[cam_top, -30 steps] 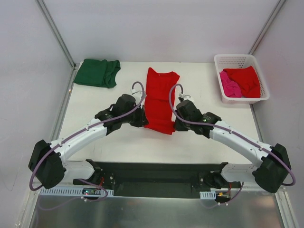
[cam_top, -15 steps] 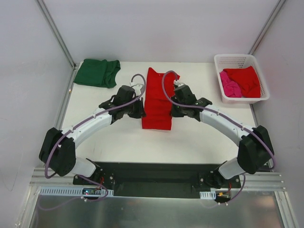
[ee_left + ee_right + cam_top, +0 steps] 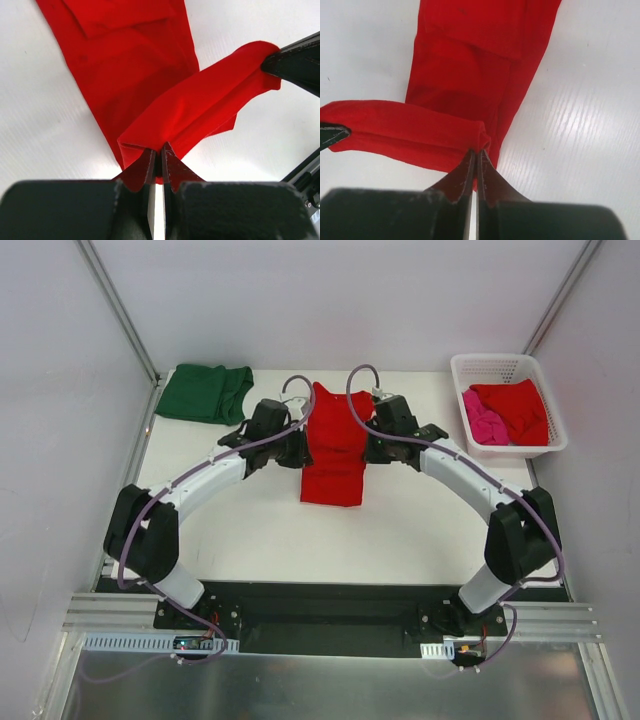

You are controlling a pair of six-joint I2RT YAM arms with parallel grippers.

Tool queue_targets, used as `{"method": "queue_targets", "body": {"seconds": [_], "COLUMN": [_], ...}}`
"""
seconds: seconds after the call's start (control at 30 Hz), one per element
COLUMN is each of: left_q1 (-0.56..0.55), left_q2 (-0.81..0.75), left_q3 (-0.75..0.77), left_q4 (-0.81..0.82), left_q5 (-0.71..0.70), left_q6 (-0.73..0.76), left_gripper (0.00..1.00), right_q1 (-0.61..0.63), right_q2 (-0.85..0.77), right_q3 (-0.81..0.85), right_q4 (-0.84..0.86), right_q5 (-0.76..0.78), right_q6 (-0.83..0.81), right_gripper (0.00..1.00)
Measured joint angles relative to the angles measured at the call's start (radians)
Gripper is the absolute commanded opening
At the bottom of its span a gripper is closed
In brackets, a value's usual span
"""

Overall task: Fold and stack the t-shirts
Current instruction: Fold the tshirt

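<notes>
A bright red t-shirt (image 3: 333,452), folded into a long strip, lies in the middle of the white table. My left gripper (image 3: 296,448) is shut on the left corner of its near hem (image 3: 150,145). My right gripper (image 3: 368,448) is shut on the right corner (image 3: 481,142). Both hold the hem lifted above the strip, stretched between them. A folded dark green t-shirt (image 3: 205,392) lies at the far left. Another red t-shirt (image 3: 520,408) and a pink one (image 3: 484,420) lie bunched in the white basket (image 3: 497,364).
The white lattice basket stands at the far right corner. Metal frame posts (image 3: 120,315) rise at both far corners and grey walls close in the sides. The black base rail (image 3: 320,605) runs along the near edge.
Both grippers have carried the near hem of the red t-shirt away from the bases, toward the collar. The shirt's visible length has shortened as the lower part doubles over.
</notes>
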Motion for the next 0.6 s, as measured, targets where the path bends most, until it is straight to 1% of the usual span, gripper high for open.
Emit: {"method": "queue_targets", "body": {"seconds": [0.23,0.6], "left_q1": [0.043,0.065], "left_q2": [0.07,0.23], "left_q3": [0.085,0.188], "left_q4": [0.012,0.018], "left_q5": [0.03,0.057], "left_q6": [0.006,0.013], "left_gripper": [0.0,0.0], "right_q1": [-0.042,-0.086], "right_q2": [0.053,0.154], "right_q3": [0.062,0.108], "right_q4": [0.005,0.016], "right_q5": [-0.036,-0.072], "right_q6": [-0.016,-0.027], "right_gripper": [0.01,0.01]}}
